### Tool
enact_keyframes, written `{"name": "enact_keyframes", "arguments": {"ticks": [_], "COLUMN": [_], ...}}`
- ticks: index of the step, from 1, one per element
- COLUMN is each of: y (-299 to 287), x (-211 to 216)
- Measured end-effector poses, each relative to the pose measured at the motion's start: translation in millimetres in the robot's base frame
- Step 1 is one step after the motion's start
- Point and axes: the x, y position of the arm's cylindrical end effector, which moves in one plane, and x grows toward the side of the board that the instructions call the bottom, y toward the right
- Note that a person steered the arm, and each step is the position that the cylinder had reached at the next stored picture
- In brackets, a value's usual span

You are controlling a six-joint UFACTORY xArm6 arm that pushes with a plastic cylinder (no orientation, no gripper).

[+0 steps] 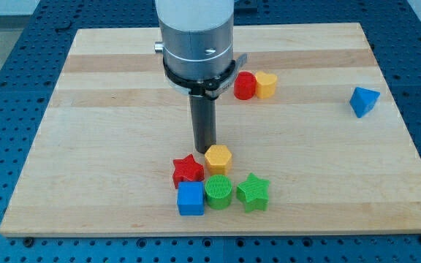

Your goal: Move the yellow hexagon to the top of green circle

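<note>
The yellow hexagon [218, 158] already sits touching the green circle [218, 192] on its top side, with my tip [205, 148] just beside the hexagon's upper left; the task appears essentially complete, and no hand is fitted, so none can be reported apart or together.

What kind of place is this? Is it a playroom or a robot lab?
Most likely a robot lab or test bench, not a playroom. A wooden board sits on a blue metal table full of holes, and a robot arm holds my tip just beside the yellow hexagon, near the green circle.
</note>
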Motion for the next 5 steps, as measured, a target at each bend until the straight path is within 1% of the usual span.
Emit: {"name": "enact_keyframes", "arguments": {"ticks": [2,3,5], "y": [3.3,3.3,-16.1], "x": [-14.8,-10.3,17.6]}}
